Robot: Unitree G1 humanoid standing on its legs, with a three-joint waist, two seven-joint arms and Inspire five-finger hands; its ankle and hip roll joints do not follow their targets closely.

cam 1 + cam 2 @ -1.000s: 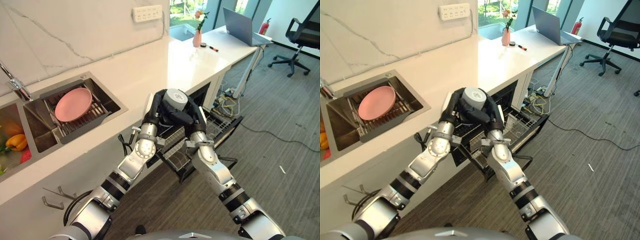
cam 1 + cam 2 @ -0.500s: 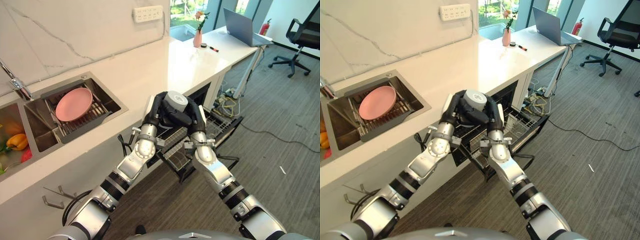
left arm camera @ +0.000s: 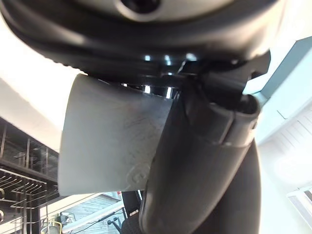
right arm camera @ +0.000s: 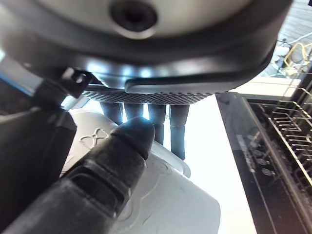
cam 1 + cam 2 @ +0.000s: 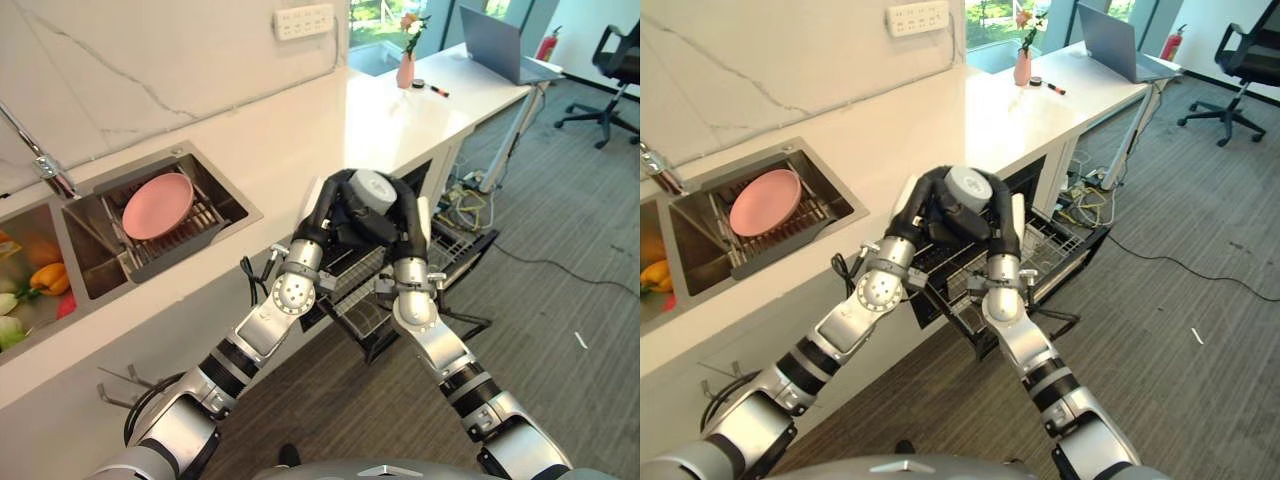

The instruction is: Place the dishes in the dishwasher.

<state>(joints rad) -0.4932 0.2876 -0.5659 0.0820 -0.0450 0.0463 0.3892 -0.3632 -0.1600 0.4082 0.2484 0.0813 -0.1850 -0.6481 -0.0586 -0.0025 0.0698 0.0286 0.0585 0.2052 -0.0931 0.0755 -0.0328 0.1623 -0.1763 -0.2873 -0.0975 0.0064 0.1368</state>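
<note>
Both hands hold one pale grey cup (image 5: 372, 187) between them, above the counter's front edge and the pulled-out dishwasher rack (image 5: 452, 246). My left hand (image 5: 326, 206) clasps it from the left, its thumb (image 3: 195, 161) lying across the cup's wall (image 3: 112, 141). From the right, my right hand (image 5: 411, 216) grips it, thumb (image 4: 109, 163) on the cup (image 4: 168, 200). A pink plate (image 5: 157, 206) lies on the wire rack in the sink (image 5: 228, 196).
The white counter (image 5: 300, 130) runs from the sink to a desk with a laptop (image 5: 505, 45) and a pink vase (image 5: 405, 70). Vegetables (image 5: 45, 280) lie in the left basin by the tap (image 5: 45, 165). An office chair (image 5: 620, 70) stands far right.
The whole picture has shifted a little, so the camera moved. Both hands with the cup have stayed at about the same height above the rack, their hold unchanged.
</note>
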